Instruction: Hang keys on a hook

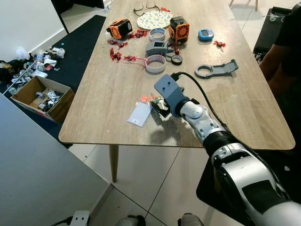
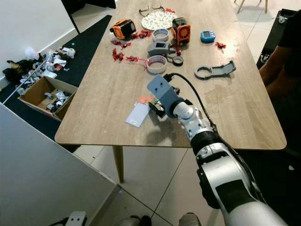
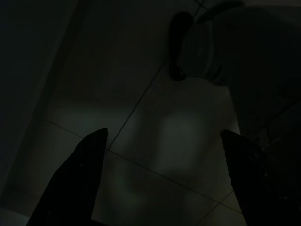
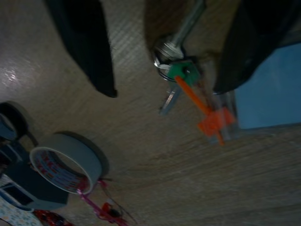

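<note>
Silver keys point(image 4: 170, 70) with a green tag and an orange strap lie on the wooden tabletop point(image 1: 113, 89), just beside a pale card point(image 1: 139, 114) near the front edge. Over them hangs the right hand point(image 4: 162, 61), its black fingers point(image 4: 89, 52) spread apart on either side of the bunch. Farther back sits a roll of tape point(image 1: 155, 63) among red wrappers. In the dark, over floor tiles, the left hand point(image 3: 164, 179) is spread wide.
</note>
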Available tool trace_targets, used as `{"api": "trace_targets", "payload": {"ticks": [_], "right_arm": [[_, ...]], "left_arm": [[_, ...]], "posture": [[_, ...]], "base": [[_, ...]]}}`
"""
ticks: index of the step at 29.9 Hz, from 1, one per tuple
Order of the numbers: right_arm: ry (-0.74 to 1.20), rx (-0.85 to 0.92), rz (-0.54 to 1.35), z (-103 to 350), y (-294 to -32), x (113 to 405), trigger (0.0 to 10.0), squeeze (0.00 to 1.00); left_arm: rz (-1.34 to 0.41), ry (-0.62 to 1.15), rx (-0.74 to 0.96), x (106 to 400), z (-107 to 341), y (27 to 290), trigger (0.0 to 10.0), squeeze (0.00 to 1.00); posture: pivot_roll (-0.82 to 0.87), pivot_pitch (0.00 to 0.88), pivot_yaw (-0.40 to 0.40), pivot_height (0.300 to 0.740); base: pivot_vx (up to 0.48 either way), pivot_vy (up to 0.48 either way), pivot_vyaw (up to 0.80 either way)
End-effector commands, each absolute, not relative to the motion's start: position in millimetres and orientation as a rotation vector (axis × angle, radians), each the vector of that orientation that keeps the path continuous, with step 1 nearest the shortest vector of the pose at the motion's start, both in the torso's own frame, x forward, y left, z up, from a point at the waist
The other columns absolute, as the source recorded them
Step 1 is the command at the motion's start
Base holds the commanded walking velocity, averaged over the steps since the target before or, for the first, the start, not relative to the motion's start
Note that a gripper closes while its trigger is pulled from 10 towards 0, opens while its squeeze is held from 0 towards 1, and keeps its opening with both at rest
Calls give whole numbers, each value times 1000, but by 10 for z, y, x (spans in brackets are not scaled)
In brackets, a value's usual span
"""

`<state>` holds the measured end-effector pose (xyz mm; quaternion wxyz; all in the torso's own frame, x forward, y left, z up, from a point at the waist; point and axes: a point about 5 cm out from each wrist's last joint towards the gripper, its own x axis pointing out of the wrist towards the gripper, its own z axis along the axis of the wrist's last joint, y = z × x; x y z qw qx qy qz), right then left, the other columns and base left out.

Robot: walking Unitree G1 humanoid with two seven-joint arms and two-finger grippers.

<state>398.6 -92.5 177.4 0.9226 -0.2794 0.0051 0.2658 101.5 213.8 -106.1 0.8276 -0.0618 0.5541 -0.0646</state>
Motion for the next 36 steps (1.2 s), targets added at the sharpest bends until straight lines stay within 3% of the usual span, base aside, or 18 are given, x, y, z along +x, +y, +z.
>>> {"api": "trace_targets", "payload": {"ticks": [1,5,6,8,9,11,19,24,36], "right_arm": [[2,-578,572,1778,-856,3976,0,0],[-3,-574,571,1794,-849,3982,157,0],[-5,-572,570,1800,-848,3984,2431,0],[-9,-570,569,1814,-849,3988,2196,0],[-10,-569,570,1819,-850,3989,196,0],[-16,-567,569,1834,-852,3992,0,0],[-29,-568,561,1874,-857,4001,0,0],[-66,-552,576,1950,-823,4000,0,0],[-258,-323,778,2244,-713,3867,0,0]], "left_arm": [[-130,1211,-114,901,-1083,2174,10000,0],[-133,1209,-114,929,-1084,2144,10000,0],[-134,1208,-113,934,-1085,2138,10000,0],[-135,1207,-114,939,-1085,2130,10000,0],[-135,1207,-114,940,-1086,2127,10000,0],[-137,1207,-113,944,-1086,2120,10000,0],[-148,1201,-114,953,-1092,2074,10000,0],[-176,1169,-122,1108,-1069,1972,10000,0],[-172,1156,-126,1127,-1052,2021,10000,0]], "posture": [[-75,229,114,740],[-74,231,116,740],[-74,231,116,740],[-74,231,116,740],[-74,231,116,740],[-74,231,116,740],[-78,219,116,740],[-85,207,119,740],[-86,189,119,740]], "base": [[0,0,0],[0,0,0],[0,0,0],[0,0,0],[0,0,0],[0,0,0],[0,0,0],[0,0,0],[0,0,0]]}}
